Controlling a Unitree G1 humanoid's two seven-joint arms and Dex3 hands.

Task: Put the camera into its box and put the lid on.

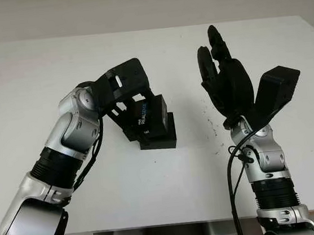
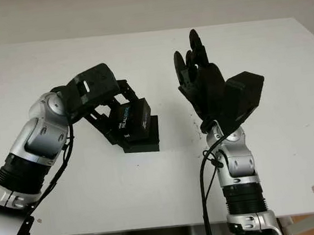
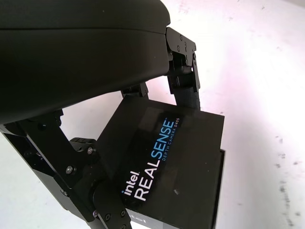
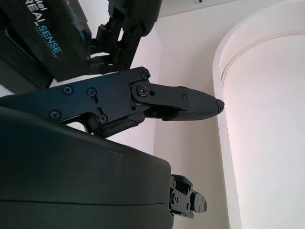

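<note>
Lid [image 1: 152,117] tilted on box [image 1: 160,136], contents hidden | left hand [image 1: 125,101] clamped on lid | right hand [image 1: 225,78] open, raised beside box.

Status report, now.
Left hand shut on box lid, lid skewed over box. Right hand open, raised beside it. Nothing in the way.

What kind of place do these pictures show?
Probably a robotics lab or test bench: a bare white table against a plain wall, with the left hand gripping a RealSense camera box lid and the right hand raised, open.
</note>
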